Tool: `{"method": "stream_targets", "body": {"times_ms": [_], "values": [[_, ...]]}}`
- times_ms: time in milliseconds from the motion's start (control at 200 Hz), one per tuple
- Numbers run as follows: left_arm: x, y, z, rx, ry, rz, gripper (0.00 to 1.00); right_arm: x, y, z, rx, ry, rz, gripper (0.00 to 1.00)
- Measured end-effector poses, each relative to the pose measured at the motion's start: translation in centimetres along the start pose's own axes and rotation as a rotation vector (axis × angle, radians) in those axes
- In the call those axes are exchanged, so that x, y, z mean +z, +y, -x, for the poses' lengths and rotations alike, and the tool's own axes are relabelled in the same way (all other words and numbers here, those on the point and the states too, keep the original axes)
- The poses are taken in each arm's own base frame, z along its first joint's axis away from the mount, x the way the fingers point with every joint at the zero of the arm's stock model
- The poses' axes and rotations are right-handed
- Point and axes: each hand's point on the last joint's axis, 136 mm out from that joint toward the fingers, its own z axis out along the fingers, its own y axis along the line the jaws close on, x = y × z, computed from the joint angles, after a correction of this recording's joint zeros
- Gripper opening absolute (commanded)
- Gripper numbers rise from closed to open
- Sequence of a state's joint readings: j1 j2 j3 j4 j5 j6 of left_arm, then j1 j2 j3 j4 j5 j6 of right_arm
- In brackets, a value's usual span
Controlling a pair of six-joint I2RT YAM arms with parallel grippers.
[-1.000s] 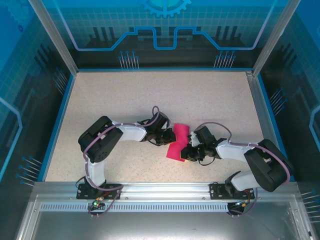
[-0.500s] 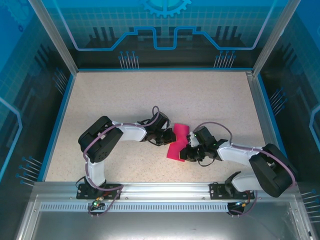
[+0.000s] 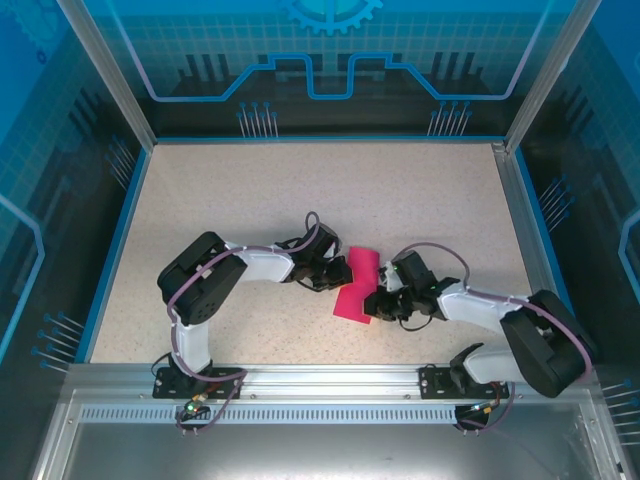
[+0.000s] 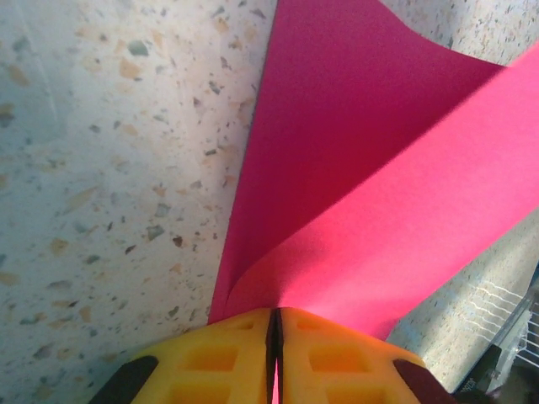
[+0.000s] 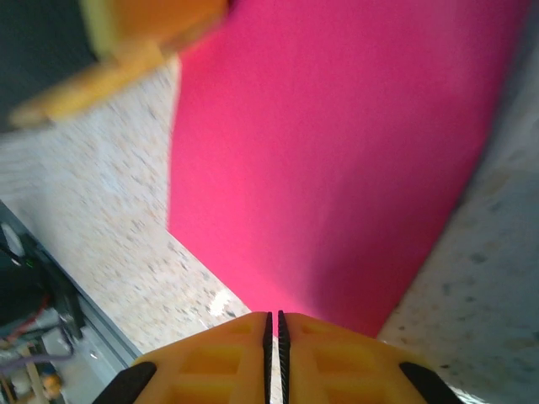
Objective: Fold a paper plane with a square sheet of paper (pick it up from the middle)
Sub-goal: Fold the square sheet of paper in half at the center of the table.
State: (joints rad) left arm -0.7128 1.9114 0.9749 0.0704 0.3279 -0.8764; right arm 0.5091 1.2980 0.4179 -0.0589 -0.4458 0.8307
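The worktop [image 3: 250, 200] is carrying the square sheet of paper [image 3: 357, 285] near the middle of its near edge, between the two arms. The sheet is lying doubled over into a narrow strip, with its upper layer arching loosely and not pressed flat. The left gripper [image 4: 274, 337] is clamping both layers at one long edge. The right gripper [image 5: 274, 337] is moving just over the sheet's near right end, fingers together but holding no paper. Judgement: the first centre fold is being formed; nose folds and wing folds are outstanding.
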Motion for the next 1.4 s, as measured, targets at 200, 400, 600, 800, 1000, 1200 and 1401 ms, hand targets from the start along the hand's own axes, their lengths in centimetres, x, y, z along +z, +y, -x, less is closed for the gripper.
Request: {"method": "stream_targets", "body": {"times_ms": [200,400,600,800,1000,1200,1401], "values": [[0.1,-0.1,0.0,0.013,0.003,-0.001,0.13,-1.7,0.2,4.4,0.041,-0.103,0.057,0.14],[0.1,-0.1,0.0,0.014,0.003,-0.001,0.13,-0.8,-0.3,5.5,0.043,-0.074,0.058,0.14],[0.1,-0.1,0.0,0.014,0.005,0.000,0.13,0.3,-3.0,5.4,0.085,-0.038,-0.007,0.14],[0.1,-0.1,0.0,0.014,0.005,-0.001,0.13,0.1,-2.8,5.7,0.084,-0.033,-0.012,0.15],[0.2,-0.2,0.0,0.014,0.008,-0.002,0.13,-1.2,-0.9,8.5,0.048,-0.090,0.025,0.15],[0.2,-0.2,0.0,0.014,0.008,-0.002,0.13,-0.8,-1.3,9.9,0.054,-0.094,0.032,0.15],[0.2,-0.1,0.0,0.017,0.009,-0.001,0.13,0.4,-3.1,9.4,0.088,-0.055,-0.003,0.15]]}}
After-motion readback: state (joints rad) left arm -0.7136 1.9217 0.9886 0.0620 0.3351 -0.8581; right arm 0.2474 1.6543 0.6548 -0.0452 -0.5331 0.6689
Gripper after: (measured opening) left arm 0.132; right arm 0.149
